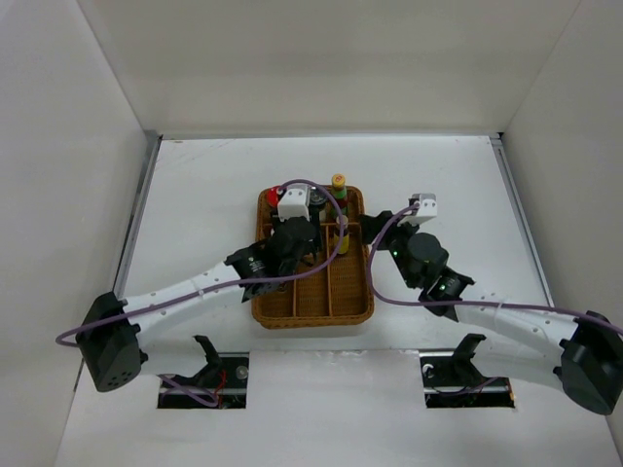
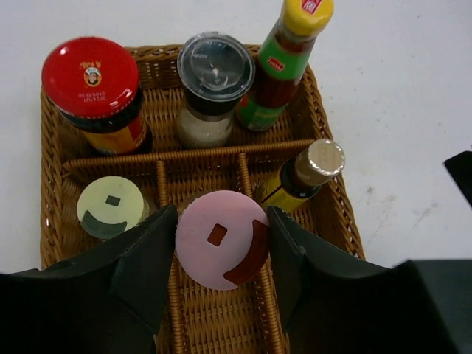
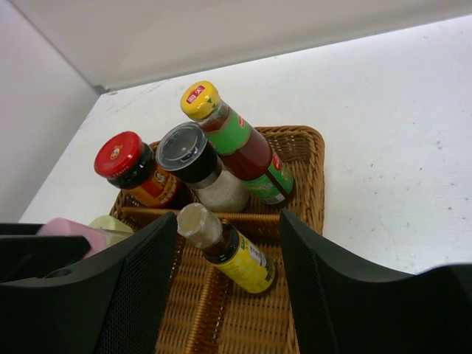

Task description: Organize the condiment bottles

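Pink-lidded jar (image 2: 221,240): at middle front compartment of wicker tray (image 2: 158,70), clamped between narrowly set fingers of left gripper (image 2: 221,251). Pale-green-lidded jar (image 2: 110,206) in left front compartment; silver-capped bottle (image 2: 302,177) standing in right. Back row: red-lidded jar (image 2: 92,81), grey-capped shaker (image 2: 214,74), yellow-capped bottle (image 2: 284,66). Right gripper (image 3: 228,243) partly open, holding nothing, beside tray's right edge.
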Robot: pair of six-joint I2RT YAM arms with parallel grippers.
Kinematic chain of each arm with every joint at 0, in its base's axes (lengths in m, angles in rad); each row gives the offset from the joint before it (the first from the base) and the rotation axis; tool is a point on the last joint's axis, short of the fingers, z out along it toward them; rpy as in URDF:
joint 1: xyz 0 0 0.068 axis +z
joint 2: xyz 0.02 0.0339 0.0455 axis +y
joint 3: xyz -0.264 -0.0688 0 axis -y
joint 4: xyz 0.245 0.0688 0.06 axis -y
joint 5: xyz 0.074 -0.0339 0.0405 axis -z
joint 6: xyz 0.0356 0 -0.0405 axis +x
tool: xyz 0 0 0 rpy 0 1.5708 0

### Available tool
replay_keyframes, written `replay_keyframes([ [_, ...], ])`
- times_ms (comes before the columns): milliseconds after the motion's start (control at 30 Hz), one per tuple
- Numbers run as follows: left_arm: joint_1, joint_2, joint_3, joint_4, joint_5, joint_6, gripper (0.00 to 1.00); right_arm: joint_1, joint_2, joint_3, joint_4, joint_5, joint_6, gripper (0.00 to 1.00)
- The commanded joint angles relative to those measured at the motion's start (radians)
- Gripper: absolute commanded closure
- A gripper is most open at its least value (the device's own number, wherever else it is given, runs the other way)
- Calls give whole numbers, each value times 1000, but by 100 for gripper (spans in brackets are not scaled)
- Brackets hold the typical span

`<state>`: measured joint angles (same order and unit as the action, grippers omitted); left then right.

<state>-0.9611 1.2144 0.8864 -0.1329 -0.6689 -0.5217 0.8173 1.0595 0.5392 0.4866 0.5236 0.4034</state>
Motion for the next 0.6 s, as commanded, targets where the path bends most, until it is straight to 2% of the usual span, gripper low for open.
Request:
replay_keyframes([
  [0,25,7,-24,107,49,-38,64,-8,-21,-5,58,4,28,38],
  [200,68,51,-90,208,97,-61,64,-13,-23,-10,67,-7,38,37],
  [567,126,155,-99,288,160,-60,60,-14,-13,-19,92,-7,45,37],
])
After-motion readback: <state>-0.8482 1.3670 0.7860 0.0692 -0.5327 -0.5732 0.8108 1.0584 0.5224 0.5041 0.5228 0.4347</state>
